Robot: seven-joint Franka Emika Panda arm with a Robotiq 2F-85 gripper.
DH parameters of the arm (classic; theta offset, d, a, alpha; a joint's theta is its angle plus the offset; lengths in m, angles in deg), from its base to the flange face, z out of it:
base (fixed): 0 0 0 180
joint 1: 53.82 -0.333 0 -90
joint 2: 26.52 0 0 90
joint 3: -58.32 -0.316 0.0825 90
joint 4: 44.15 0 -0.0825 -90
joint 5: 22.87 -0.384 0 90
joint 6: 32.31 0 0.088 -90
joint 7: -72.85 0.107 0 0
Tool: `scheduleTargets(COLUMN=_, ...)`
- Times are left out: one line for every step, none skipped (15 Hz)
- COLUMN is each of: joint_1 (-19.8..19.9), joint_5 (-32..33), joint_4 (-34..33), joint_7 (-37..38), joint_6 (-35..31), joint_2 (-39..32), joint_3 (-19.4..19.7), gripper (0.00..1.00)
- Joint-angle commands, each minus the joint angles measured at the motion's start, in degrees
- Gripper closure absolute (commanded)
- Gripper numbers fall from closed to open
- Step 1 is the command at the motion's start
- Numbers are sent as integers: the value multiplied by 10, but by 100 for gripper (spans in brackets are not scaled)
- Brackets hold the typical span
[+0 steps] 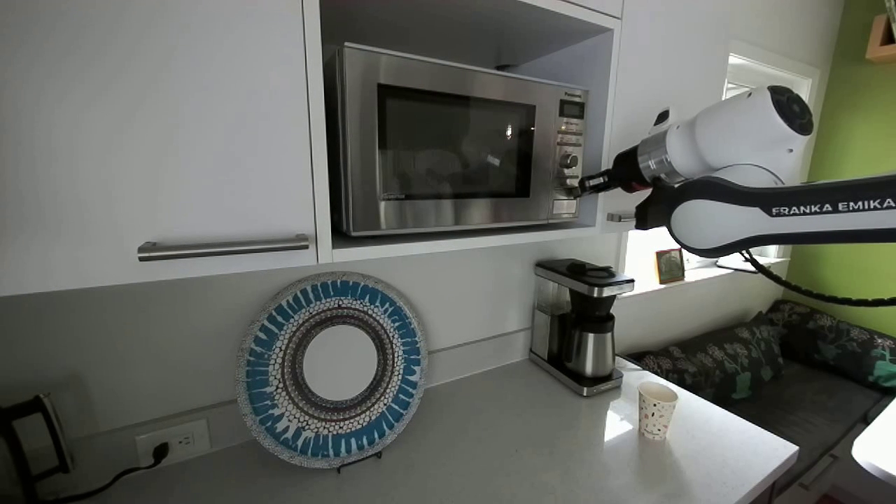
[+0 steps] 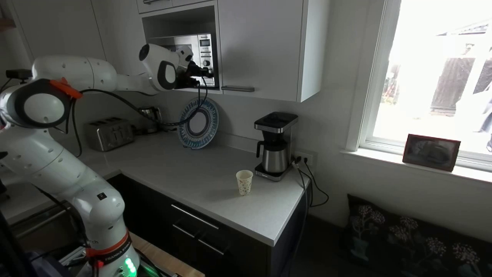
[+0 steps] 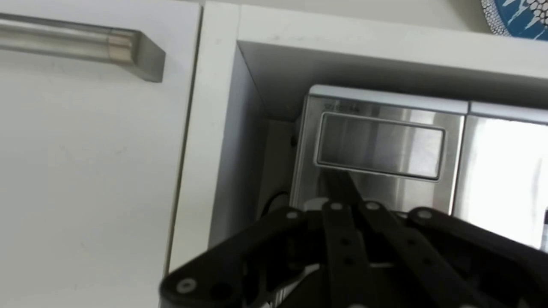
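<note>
Fingers (image 3: 342, 239) of the black gripper (image 3: 341, 184) are pressed together along their tips, with nothing between them. They point at the control panel (image 1: 565, 150) of the microwave (image 1: 455, 136), and in an exterior view they sit at about four o'clock from the middle of its front; whether they touch the panel I cannot tell. The microwave is boxy, in brushed steel, set in an open niche (image 1: 462, 244) of the white cabinets (image 1: 154, 126). Its door holds a dark glass window (image 1: 434, 168); the panel carries a black display (image 1: 571, 109), a round knob (image 1: 569, 161) and a rectangular button (image 1: 564, 207) at its six o'clock end. In the wrist view the button's framed, shiny face lies between one and two o'clock from the fingertips, and a satin metal bar handle (image 3: 81, 42) shows at ten.

Below the microwave, at seven o'clock, a round disc (image 1: 343, 413) ringed in blue drips and white pebbly cells stands on edge in a small black stand (image 1: 360, 462). At five o'clock is a steel-and-black coffee maker (image 1: 584, 325), and a speckled paper cup (image 1: 656, 413) stands upright near it on the smooth, pale counter (image 1: 504, 441). Farther off, at four o'clock, lie dark flowered cushions (image 1: 721, 360); at three, a green wall (image 1: 850, 140). A framed picture (image 2: 430, 152) rests on a sill (image 2: 369, 154), at six o'clock from a bright window (image 2: 430, 77).
</note>
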Motion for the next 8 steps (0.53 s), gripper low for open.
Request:
scheduleTargets(joint_1=-8, joint_5=-1, joint_4=6, joint_7=-11, joint_6=-23, joint_2=0, joint_3=7, gripper=100)
scheduleTargets(joint_1=-8, joint_5=-2, joint_4=7, joint_7=-11, joint_6=-24, joint_2=-1, joint_3=6, gripper=100)
scheduleTargets(joint_1=-9, joint_5=-2, joint_4=7, joint_7=-11, joint_6=-24, joint_2=-1, joint_3=6, gripper=100)
scheduleTargets(joint_1=-11, joint_5=-5, joint_4=6, joint_7=-11, joint_6=-18, joint_2=0, joint_3=7, gripper=100)
scheduleTargets(joint_1=-4, joint_5=-1, joint_4=5, joint_7=-6, joint_6=-6, joint_2=4, joint_3=2, gripper=100)
scheduleTargets(joint_1=-3, joint_5=-2, joint_4=4, joint_7=-3, joint_6=8, joint_2=10, joint_3=1, gripper=100)
scheduleTargets(joint_1=4, joint_5=3, joint_4=3, joint_7=1, joint_6=21, joint_2=16, joint_3=-4, gripper=100)
scheduleTargets(joint_1=8, joint_5=4, joint_4=2, joint_7=5, joint_6=35, joint_2=21, joint_3=-8, gripper=100)
